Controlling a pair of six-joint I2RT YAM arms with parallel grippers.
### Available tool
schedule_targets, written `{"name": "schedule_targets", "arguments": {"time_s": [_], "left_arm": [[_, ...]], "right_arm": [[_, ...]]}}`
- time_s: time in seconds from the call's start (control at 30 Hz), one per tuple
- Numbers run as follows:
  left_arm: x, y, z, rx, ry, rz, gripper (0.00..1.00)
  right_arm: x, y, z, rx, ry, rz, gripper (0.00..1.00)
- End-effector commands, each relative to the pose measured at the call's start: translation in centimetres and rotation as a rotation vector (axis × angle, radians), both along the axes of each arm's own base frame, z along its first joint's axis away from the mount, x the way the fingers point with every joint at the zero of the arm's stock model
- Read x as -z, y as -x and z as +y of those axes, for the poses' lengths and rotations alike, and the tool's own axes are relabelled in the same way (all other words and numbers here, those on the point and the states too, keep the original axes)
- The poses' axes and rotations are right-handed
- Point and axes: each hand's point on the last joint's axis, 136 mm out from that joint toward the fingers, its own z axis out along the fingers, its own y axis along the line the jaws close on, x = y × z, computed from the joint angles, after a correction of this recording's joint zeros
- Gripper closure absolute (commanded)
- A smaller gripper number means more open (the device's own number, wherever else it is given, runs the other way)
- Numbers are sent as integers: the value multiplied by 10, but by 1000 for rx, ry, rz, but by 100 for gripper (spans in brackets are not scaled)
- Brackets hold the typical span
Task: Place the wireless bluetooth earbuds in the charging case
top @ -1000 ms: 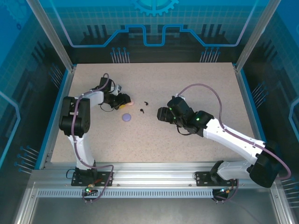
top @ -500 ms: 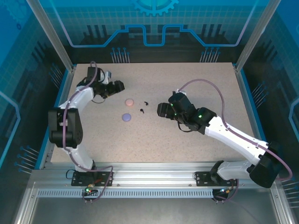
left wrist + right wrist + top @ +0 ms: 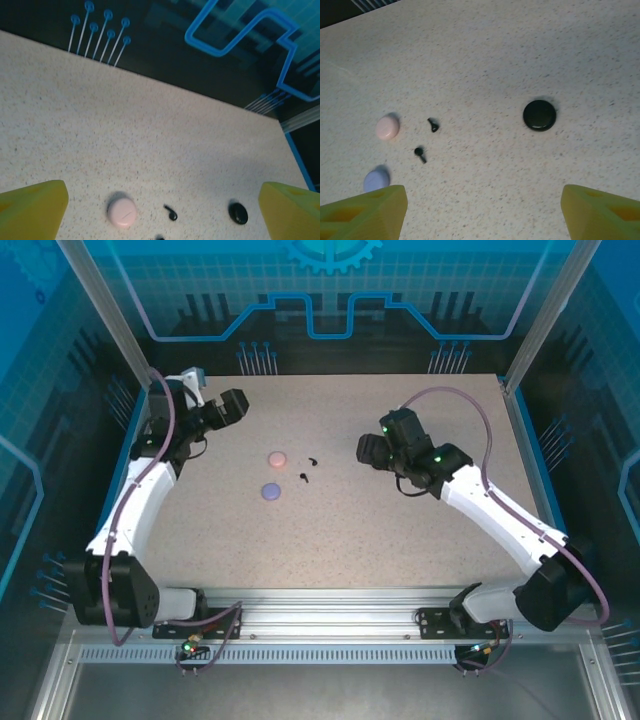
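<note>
my left gripper (image 3: 160,210) and right gripper (image 3: 480,215) both gape wide, empty. two black earbuds (image 3: 433,125) lie loose just beside the pink case (image 3: 387,126). they look tiny, light and slick; i'd pinch one across its bulb.

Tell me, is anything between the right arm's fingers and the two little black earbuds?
Nothing visible does. Bare table lies between the right arm's fingers and the two black earbuds; the black case sits off to the side.
</note>
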Motion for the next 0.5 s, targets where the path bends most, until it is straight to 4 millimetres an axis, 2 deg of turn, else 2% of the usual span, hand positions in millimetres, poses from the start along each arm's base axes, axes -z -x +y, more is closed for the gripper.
{"name": "schedule_targets", "arguments": {"time_s": [0.0, 0.17, 0.33, 0.47], "left_arm": [[-23, 6, 12, -86, 17, -73, 1], [-41, 18, 20, -160, 89, -124, 1], [-68, 33, 8, -85, 110, -245, 1], [-78, 39, 7, -89, 132, -238, 1]], "right_arm": [[2, -14, -8, -33, 43, 28, 18], [21, -43, -16, -83, 80, 88, 18], [48, -70, -19, -136, 70, 168, 18], [73, -89, -15, -176, 57, 234, 19]]}}
